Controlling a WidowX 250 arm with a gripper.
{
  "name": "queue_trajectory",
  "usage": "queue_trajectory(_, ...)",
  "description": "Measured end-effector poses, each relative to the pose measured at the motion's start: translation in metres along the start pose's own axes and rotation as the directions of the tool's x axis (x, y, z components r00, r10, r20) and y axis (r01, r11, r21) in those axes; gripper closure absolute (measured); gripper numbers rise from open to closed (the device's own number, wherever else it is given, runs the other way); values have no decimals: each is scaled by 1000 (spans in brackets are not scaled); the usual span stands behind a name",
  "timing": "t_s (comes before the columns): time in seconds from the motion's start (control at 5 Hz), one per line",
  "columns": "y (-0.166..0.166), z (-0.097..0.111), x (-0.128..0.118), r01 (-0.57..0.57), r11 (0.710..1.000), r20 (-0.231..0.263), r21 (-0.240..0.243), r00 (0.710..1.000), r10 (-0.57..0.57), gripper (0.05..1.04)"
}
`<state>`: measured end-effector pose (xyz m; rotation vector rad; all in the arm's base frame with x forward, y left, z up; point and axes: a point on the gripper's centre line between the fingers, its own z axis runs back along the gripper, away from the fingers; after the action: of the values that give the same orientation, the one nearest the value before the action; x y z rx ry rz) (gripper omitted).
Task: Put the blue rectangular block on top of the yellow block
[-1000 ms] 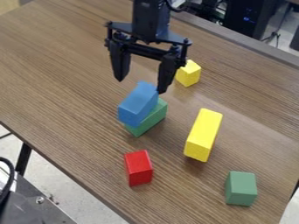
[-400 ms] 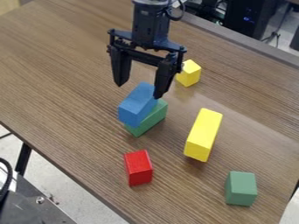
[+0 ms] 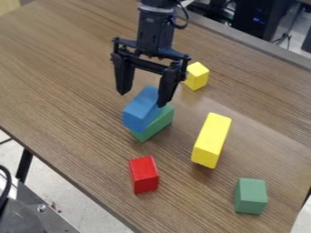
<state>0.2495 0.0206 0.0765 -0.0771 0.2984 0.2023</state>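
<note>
My gripper (image 3: 142, 99) hangs open over the far end of the blue rectangular block (image 3: 141, 110), its fingers spread and its right finger overlapping the block's far edge in the view. The blue block lies on top of a green rectangular block (image 3: 159, 124), slightly askew to it. To the right of them, a long yellow block (image 3: 211, 140) rests on the table. A small yellow block (image 3: 197, 76) sits farther back, just right of the gripper.
A red block (image 3: 144, 174) is on the near part of the wooden table (image 3: 61, 91). Another green block (image 3: 250, 195) stands at the lower right. The table's near edge runs diagonally across the lower left.
The gripper has come down and tipped slightly, its right finger now lower over the blue block, and its fingers are as far apart as before. The blocks have stayed in place.
</note>
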Motion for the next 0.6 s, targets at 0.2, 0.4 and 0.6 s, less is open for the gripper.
queue_trajectory(0.2,1,-3,1,-9,1000,-23,1,1000,9,83)
queue_trajectory(0.4,0,-7,2,-19,1000,-37,3,999,19,137)
queue_trajectory(0.6,-2,-7,2,-42,999,-36,15,998,42,424)
